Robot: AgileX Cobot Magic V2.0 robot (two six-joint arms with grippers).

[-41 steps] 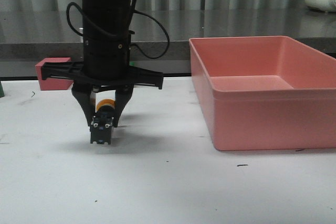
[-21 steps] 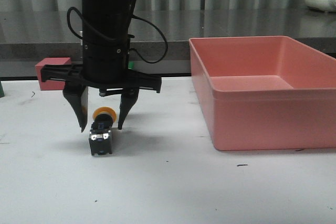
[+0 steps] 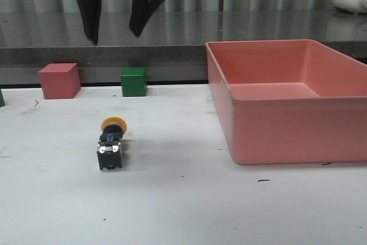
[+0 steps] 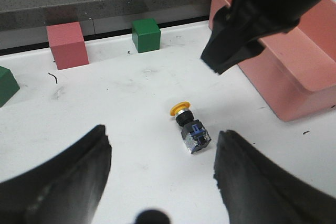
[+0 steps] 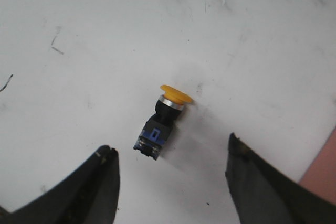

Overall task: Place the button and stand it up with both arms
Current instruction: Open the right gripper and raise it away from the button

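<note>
The button [image 3: 110, 144] lies on its side on the white table, yellow-orange cap towards the back, black and blue base towards the front. It also shows in the left wrist view [image 4: 190, 127] and the right wrist view [image 5: 161, 121]. My right gripper [image 3: 114, 37] is open and empty, high above the button and clear of it; the right wrist view [image 5: 170, 145] looks straight down on it. One right finger [image 4: 236, 45] shows in the left wrist view. My left gripper [image 4: 161, 135] is open and empty, well short of the button. It is out of the front view.
A large pink bin [image 3: 287, 124] stands on the right, also seen in the left wrist view [image 4: 294, 77]. A red cube [image 3: 58, 80] and a green cube [image 3: 133, 81] sit along the table's back edge. Another green block [image 4: 5, 85] is at the far left.
The right gripper opened, let go of the button and rose straight up to the top of the front view. The button stayed on the table on its side.
</note>
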